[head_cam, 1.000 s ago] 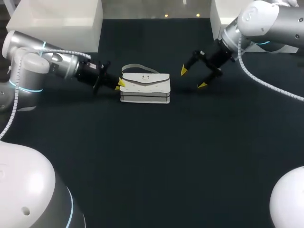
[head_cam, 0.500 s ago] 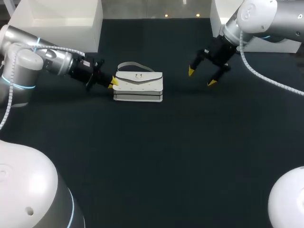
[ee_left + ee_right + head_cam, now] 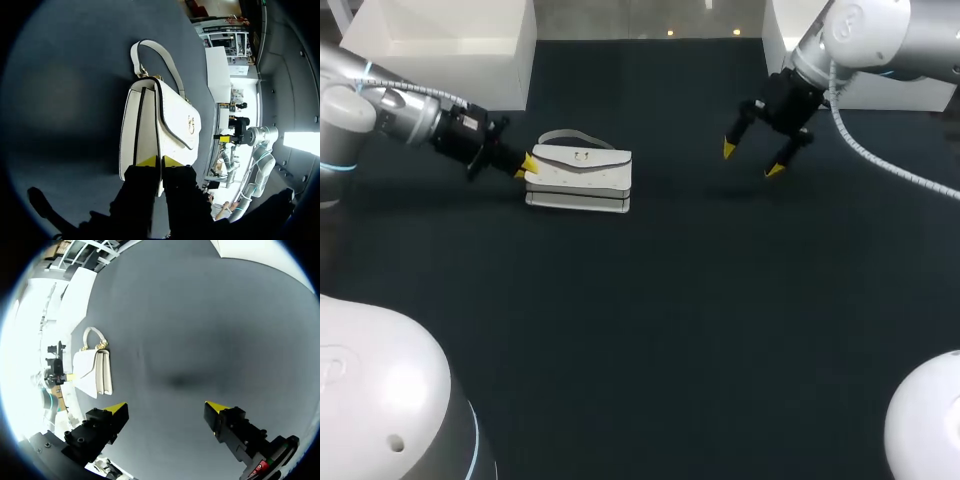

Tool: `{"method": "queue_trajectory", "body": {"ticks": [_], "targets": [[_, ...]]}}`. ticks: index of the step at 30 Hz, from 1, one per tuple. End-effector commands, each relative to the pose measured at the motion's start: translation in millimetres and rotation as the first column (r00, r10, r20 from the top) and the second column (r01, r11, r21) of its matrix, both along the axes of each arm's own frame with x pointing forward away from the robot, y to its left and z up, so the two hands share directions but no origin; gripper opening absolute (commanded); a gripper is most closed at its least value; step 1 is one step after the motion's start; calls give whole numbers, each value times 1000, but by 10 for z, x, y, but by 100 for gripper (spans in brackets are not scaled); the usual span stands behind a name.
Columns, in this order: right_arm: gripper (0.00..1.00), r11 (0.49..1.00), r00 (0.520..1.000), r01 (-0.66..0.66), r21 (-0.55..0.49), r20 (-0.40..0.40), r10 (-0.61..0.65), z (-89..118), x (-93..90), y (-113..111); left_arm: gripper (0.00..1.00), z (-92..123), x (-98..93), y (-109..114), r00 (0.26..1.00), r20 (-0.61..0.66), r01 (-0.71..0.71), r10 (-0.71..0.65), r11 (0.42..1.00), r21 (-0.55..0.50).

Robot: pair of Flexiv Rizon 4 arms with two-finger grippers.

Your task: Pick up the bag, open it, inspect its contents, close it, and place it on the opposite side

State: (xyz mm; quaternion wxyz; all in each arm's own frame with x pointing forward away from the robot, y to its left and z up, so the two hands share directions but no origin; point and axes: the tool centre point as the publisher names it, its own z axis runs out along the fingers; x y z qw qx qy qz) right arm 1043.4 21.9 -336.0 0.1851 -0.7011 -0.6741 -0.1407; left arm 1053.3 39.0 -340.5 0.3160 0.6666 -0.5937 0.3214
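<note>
A white handbag (image 3: 580,175) with a closed flap, a gold clasp and a short strap lies flat on the dark table, left of the middle. My left gripper (image 3: 528,165) is at the bag's left end, shut on its edge. In the left wrist view the bag (image 3: 165,120) stretches ahead of the gripper (image 3: 160,161), and a panel edge is pinched between the yellow tips. My right gripper (image 3: 752,160) hangs open above the table, well to the right of the bag. From the right wrist view the bag (image 3: 92,371) lies off to the left of the wide-open gripper (image 3: 167,407), which holds nothing.
A white box (image 3: 440,40) stands at the back left of the table and another (image 3: 790,40) at the back right. Dark table surface (image 3: 650,320) spreads in front of the bag.
My left arm has drawn back to the left and pulled the bag with it. My right gripper has shifted a little to the right, still open.
</note>
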Motion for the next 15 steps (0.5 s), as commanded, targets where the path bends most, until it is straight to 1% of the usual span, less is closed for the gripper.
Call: {"method": "queue_trajectory", "body": {"ticks": [1, 3, 4, 6, 7, 8, 15], "targets": [[100, 1000, 1000, 1, -4, -1, -1, 6, -4, 6, 0, -8, 17, -3, 1000, -2, 2, -2, 1000, -2], [100, 1000, 1000, 1, -4, -1, -1, 6, -4, 6, 0, -8, 17, -3, 1000, -2, 2, -2, 1000, -2], [100, 999, 1000, -2, -43, -4, 2, -5, -2, 26, 0, -8, 17, -3, 1000, -2, 2, -2, 1000, -2], [100, 996, 1000, 9, -86, 31, -6, 33, -5, 11, 0, 1, 22, 28, 1000, 16, 9, -9, 1000, 7], [100, 991, 998, 23, -129, 54, -17, 65, -7, -16, 0, 13, 28, 73, 1000, 27, 13, -14, 1000, 7], [100, 988, 997, 33, -152, 72, -22, 105, -8, -57, 0, 28, 37, 121, 999, 35, 6, -7, 1000, 8], [100, 965, 986, 67, -252, 164, -25, 273, 62, -377, 0, 101, 145, 533, 995, 96, 15, -18, 999, 33]]}}
